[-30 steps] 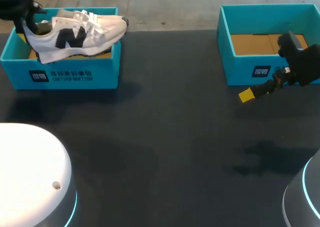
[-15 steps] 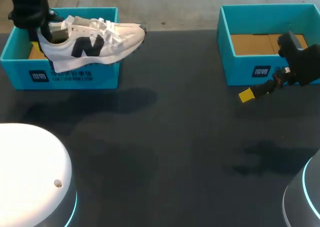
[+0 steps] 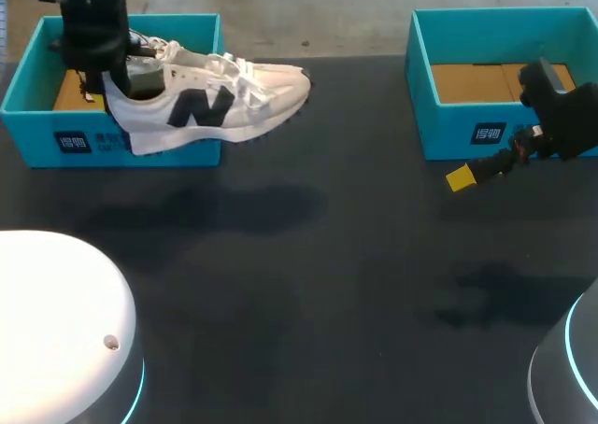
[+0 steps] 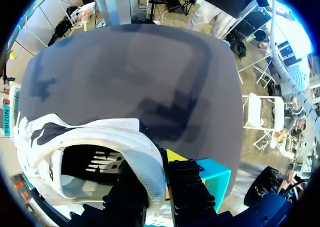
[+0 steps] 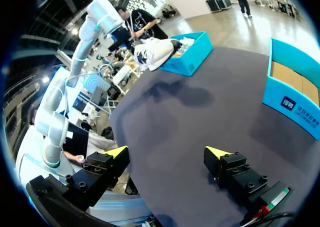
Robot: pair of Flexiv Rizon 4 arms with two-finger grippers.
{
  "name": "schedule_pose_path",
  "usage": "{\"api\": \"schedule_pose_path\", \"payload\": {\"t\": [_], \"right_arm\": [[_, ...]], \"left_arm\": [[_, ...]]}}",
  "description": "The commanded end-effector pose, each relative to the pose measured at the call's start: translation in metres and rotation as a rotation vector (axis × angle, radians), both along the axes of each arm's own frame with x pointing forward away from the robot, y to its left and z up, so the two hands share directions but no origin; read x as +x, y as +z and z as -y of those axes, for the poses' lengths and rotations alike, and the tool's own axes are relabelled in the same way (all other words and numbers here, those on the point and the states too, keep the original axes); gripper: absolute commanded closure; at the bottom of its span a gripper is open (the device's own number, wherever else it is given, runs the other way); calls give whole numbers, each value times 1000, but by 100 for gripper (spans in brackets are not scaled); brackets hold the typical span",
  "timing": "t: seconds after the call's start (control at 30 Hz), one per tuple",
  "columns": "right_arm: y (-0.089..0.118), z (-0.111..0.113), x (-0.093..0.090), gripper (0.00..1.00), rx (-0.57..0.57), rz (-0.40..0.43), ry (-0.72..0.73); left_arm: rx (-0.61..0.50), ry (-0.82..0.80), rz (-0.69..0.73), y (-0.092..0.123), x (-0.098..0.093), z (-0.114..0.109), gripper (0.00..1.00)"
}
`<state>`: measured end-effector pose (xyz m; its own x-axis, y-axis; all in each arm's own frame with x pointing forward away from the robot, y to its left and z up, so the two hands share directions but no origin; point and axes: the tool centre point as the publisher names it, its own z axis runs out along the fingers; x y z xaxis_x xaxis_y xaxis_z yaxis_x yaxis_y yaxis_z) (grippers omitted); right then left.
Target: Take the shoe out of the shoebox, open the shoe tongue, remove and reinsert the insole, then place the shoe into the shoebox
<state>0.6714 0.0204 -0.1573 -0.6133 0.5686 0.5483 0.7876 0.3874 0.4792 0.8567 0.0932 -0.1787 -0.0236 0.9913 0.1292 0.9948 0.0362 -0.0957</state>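
**L arm** [image 3: 93,32]: section next to pincer black, cyl.; silver-grey collar fitted above it. Links further back white, tubular, rounded joints, cyan ring at lowest joint.
**L base housing** [image 3: 56,321]: white dome, cyan light band along edge, one small round fastener set in top.
**L gripper** [image 4: 156,187]: 2 black blocky fingers [image 4: 187,187]; yellow tip seen on one only.
**R gripper** [image 5: 167,152]: 2 black stepped finger blocks, round screws recessed in each, wedge-shaped yellow tips. Red/green strip and thin black cable noted behind one block.
**R base housing** [image 3: 572,368]: grey-white, rounded, cyan band.
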Motion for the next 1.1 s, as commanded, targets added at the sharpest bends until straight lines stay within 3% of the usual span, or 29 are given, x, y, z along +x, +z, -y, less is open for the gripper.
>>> {"api": "schedule_pose_path", "payload": {"t": [0.03, 0.6, 1.1], "right_arm": [[0, -1, 1, 0, -3, -2, -1], [0, -1, 1, 0, -3, -2, -1], [0, -1, 1, 0, -3, -2, -1]], "left_arm": [[11, 5, 9, 2, -13, 12, 100], [51, -3, 24, -15, -54, 73, 100], [64, -70, 45, -40, -62, 93, 100]]}}
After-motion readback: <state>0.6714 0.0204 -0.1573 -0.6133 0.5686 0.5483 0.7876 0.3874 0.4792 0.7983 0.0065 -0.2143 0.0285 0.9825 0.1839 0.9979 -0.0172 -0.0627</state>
